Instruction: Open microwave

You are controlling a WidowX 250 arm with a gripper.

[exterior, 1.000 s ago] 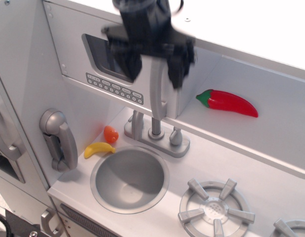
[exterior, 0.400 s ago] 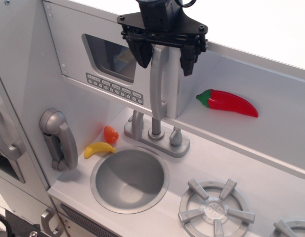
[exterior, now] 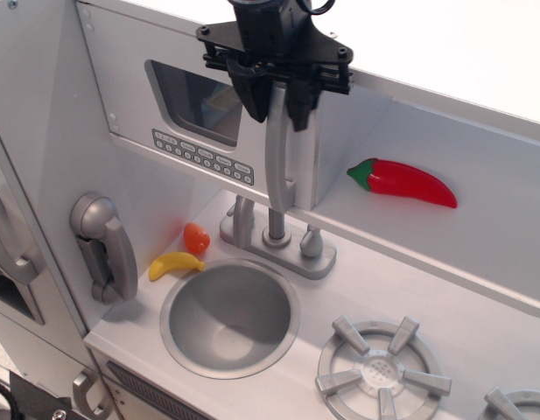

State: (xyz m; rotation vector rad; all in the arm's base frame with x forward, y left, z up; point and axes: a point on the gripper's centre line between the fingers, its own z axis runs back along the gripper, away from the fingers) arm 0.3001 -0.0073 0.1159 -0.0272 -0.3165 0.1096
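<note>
Far left: grey telephone handset (exterior: 103, 248) mounted on the side panel, clear of everything else. Just right of it, on the counter's back corner, a yellow banana (exterior: 174, 264) and a small orange fruit (exterior: 196, 237), close together, near the rim of the round sink (exterior: 229, 317). Behind the sink, a faucet (exterior: 277, 236) standing under the microwave's lower edge.

Above: microwave (exterior: 164, 131) set in the upper left of the toy kitchen, door flush and shut, dark window (exterior: 192, 101) over a row of small buttons (exterior: 202, 156), long vertical handle (exterior: 278, 162) along the door's right edge. Black gripper (exterior: 280, 103) at the top of that handle, fingers closed narrowly from either side, gripping it. Free space in front of the door over the sink.

Right of the handle: a recessed shelf with a red chili pepper (exterior: 403, 182) lying well apart from the gripper. Lower right: stove burner (exterior: 381, 368) on the counter, near the sink's rim.
</note>
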